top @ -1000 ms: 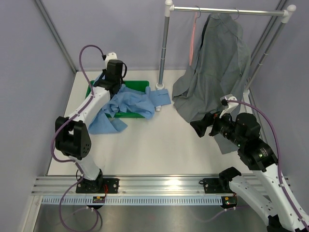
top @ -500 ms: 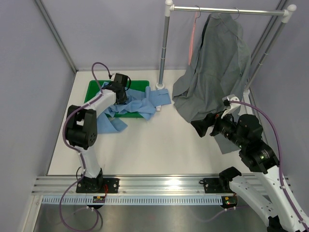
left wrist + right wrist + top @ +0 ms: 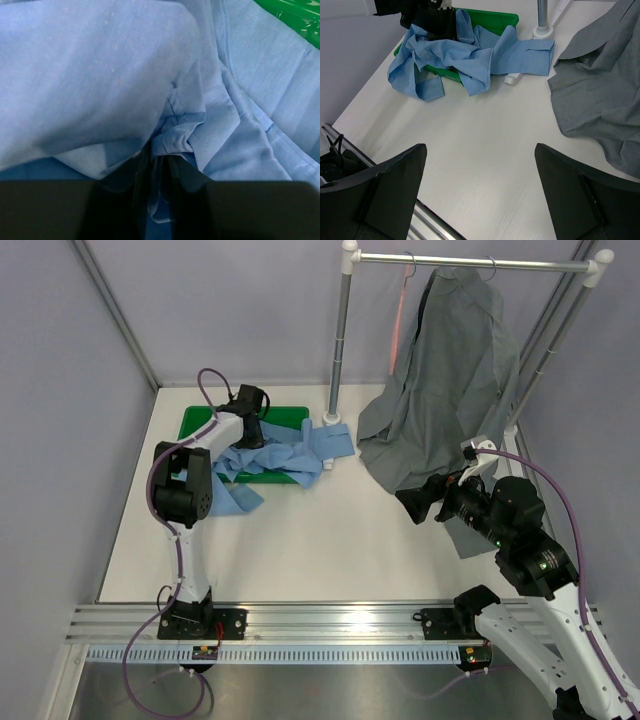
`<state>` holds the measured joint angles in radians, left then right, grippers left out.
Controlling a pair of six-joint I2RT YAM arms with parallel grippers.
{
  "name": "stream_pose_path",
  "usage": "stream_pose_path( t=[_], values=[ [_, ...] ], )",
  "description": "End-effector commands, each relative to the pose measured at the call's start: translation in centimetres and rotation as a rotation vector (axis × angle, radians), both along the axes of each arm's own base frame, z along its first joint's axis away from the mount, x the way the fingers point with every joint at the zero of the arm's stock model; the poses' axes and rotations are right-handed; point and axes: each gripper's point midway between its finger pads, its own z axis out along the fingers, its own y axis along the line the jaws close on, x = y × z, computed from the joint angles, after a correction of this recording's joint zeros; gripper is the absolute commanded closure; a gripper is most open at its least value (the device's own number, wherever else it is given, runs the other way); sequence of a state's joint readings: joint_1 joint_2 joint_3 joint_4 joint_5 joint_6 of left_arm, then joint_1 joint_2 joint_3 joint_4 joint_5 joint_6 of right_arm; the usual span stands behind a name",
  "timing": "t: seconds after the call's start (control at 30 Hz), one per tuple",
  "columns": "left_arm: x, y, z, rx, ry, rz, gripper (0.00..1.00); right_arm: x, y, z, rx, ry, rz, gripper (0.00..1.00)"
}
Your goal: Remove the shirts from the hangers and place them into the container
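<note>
The slate grey shirt [image 3: 440, 390] is the biggest piece: it hangs from the rack rail [image 3: 470, 262] by a mostly hidden hanger [image 3: 489, 264], with its lower half pooled on the tabletop [image 3: 330, 540]. It looks soft, light and limp, so it should drape and drag rather than lift as one piece. The collar or shoulder near the hook seems the best place to take hold of it. The right end effector [image 3: 415, 502] hovers high beside the pooled hem, its jaws spread wide and empty. In its wrist view the grey cloth lies ahead and to the right, apart from the fingers [image 3: 395, 185].

The light blue shirt [image 3: 285, 455] is off its hanger and crumpled half across the green container [image 3: 200, 423]. A sleeve and a tail spill over the rim onto the tabletop. It is equally floppy, so gathered folds make better holds than flat panels.

The salmon pink hanger [image 3: 400, 320] hangs bare on the rail.

The left end effector [image 3: 250, 430] is buried in the blue heap over the container. A puckered fold runs between its dark fingers [image 3: 182, 175], which sit close together. Whether they pinch it or are letting go, I cannot tell.
</note>
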<state>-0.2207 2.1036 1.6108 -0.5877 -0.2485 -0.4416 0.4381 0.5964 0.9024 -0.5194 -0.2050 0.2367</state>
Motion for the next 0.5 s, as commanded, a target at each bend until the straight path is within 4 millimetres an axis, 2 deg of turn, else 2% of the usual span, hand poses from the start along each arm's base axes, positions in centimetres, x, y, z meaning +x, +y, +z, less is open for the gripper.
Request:
stream_pose_path(
  t=[0.0, 0.03, 0.07, 0.1, 0.27, 0.3, 0.33, 0.37, 0.4, 0.43, 0.47],
  values=[
    [-0.6, 0.5, 1.3, -0.014, 0.018, -0.013, 0.72, -0.1, 0.3, 1.0, 0.026, -0.034, 0.017, 0.00],
    [-0.6, 0.6, 2.0, -0.012, 0.002, -0.013, 0.67, -0.1, 0.3, 1.0, 0.026, -0.034, 0.018, 0.01],
    [-0.6, 0.9, 2.9, 0.002, -0.015, -0.009, 0.54, -0.1, 0.3, 1.0, 0.028, -0.035, 0.018, 0.01],
    [-0.4, 1.0, 4.8, 0.001, -0.056, -0.006, 0.46, -0.1, 0.3, 1.0, 0.027, -0.032, 0.016, 0.01],
    [-0.3, 1.1, 11.4, -0.012, -0.187, -0.019, 0.10, -0.2, 0.2, 1.2, 0.030, -0.039, 0.015, 0.00],
    [-0.6, 1.1, 12.3, -0.018, -0.204, -0.021, 0.06, -0.2, 0.2, 1.3, 0.031, -0.041, 0.016, 0.01],
    [-0.9, 1.1, 14.5, -0.028, -0.250, -0.024, 0.03, -0.3, 0.2, 1.3, 0.034, -0.043, 0.016, 0.01],
    [-1.3, 1.2, 15.3, -0.030, -0.264, -0.023, 0.01, -0.4, 0.2, 1.4, 0.035, -0.045, 0.018, 0.01],
    [-1.6, 1.3, 16.2, -0.033, -0.282, -0.023, 0.01, -0.4, 0.2, 1.3, 0.034, -0.045, 0.021, 0.00],
    [-2.1, 1.5, 17.9, -0.038, -0.320, -0.022, 0.01, -0.5, 0.3, 1.5, 0.037, -0.051, 0.024, 0.00],
    [-2.7, 1.6, 18.1, -0.038, -0.317, -0.022, 0.01, -0.5, 0.3, 1.4, 0.038, -0.048, 0.027, 0.00]
  ],
)
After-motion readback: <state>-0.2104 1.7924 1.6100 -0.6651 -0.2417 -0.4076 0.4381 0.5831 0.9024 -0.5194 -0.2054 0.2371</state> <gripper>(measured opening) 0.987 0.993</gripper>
